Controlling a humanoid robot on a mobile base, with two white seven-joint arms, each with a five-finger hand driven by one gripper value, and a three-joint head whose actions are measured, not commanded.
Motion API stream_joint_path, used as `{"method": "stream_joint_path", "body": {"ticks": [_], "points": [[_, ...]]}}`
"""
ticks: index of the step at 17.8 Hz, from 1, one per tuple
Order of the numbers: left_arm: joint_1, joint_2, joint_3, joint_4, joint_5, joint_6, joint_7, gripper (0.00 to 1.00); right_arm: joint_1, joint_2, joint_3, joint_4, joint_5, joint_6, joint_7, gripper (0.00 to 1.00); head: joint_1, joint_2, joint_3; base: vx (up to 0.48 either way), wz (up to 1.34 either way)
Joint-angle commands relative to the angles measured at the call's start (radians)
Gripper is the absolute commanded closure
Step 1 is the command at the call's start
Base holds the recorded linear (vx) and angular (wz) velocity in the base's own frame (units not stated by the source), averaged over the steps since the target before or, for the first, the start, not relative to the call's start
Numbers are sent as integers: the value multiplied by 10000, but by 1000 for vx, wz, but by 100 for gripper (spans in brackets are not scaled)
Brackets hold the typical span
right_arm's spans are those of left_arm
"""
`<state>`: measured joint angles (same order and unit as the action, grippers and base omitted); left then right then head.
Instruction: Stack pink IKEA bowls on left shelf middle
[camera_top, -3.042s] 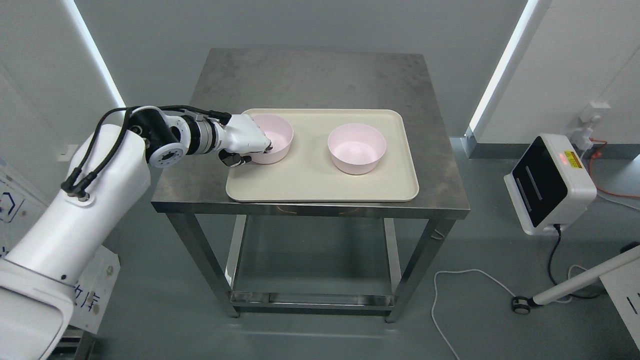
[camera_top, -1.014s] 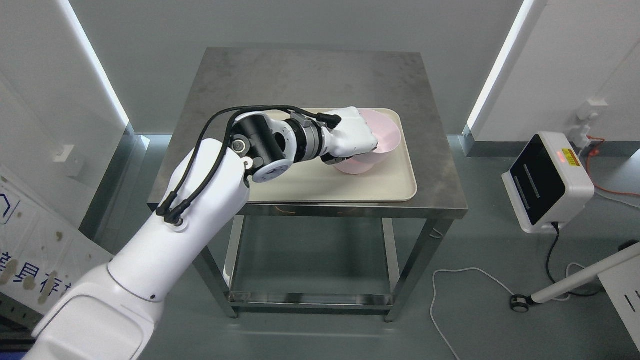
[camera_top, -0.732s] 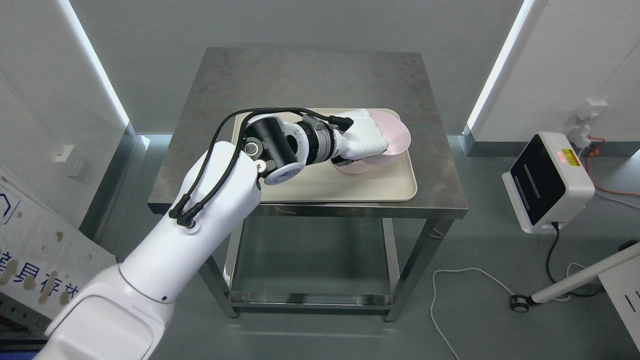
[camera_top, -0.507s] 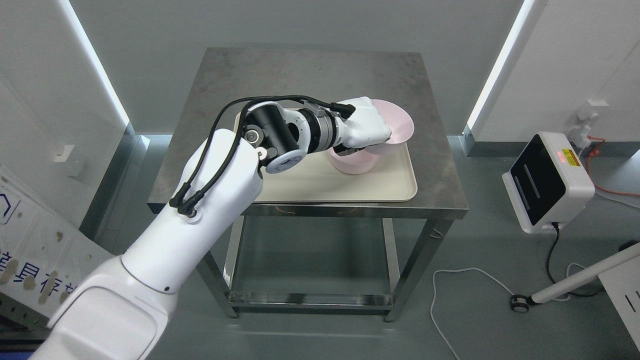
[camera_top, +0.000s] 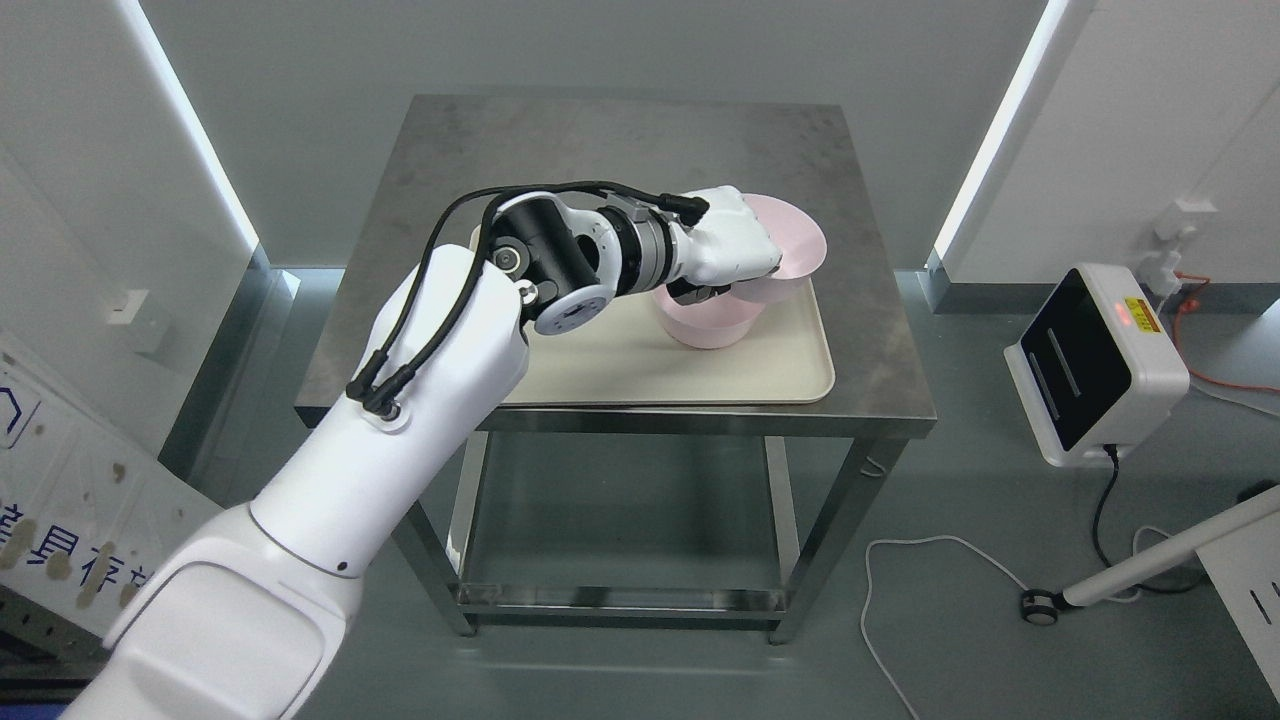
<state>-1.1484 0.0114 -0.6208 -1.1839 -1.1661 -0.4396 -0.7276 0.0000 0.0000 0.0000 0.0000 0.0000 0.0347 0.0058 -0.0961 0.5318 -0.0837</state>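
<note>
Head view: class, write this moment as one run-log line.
left hand: shut on held pink bowl | held pink bowl: tilted, above second pink bowl | second pink bowl: on beige tray | stack: not yet seated

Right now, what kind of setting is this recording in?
Probably a robot test lab, not a kitchen: a bare steel table with only a tray of bowls, plain white walls with light strips, and a white device cabled on the floor.

- Held bowl (camera_top: 795, 240) — pale pink
- Second bowl (camera_top: 705, 322) — the same pink
- Tray (camera_top: 640, 370) — cream
- Table (camera_top: 620, 150) — mottled grey steel
- Left hand (camera_top: 730, 245) — white, black cables
</note>
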Motion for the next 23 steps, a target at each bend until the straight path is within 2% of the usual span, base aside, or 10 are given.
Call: {"method": "stream_joint_path", "body": {"ticks": [1, 12, 16, 17, 18, 19, 20, 22, 23], "points": [[-20, 61, 118, 687, -28, -37, 142, 100, 15, -175, -107, -337, 0, 6, 4, 0, 0, 0, 0, 0, 0], [26, 499, 210, 687, -13, -53, 357, 100, 15, -175, -107, -337, 0, 6, 4, 0, 0, 0, 0, 0, 0], [26, 990, 409, 382, 94, -160, 342, 99, 15, -175, -107, -337, 0, 6, 4, 0, 0, 0, 0, 0, 0], [56, 1051, 410, 289, 94, -190, 342, 96, 15, -175, -107, -337, 0, 6, 4, 0, 0, 0, 0, 0, 0], [147, 1052, 486, 212, 79, -175, 357, 82, 15, -175, -107, -337, 0, 6, 4, 0, 0, 0, 0, 0, 0], [164, 976, 684, 196, 79, -145, 357, 57, 15, -175, -107, -337, 0, 6, 4, 0, 0, 0, 0, 0, 0], [194, 960, 807, 181, 79, -145, 357, 44, 15, -175, -107, -337, 0, 6, 4, 0, 0, 0, 0, 0, 0], [225, 868, 854, 90, 94, -99, 327, 28, 15, -175, -107, -337, 0, 6, 4, 0, 0, 0, 0, 0, 0], [225, 868, 854, -17, 94, -129, 327, 25, 15, -175, -107, -337, 0, 6, 4, 0, 0, 0, 0, 0, 0]]}}
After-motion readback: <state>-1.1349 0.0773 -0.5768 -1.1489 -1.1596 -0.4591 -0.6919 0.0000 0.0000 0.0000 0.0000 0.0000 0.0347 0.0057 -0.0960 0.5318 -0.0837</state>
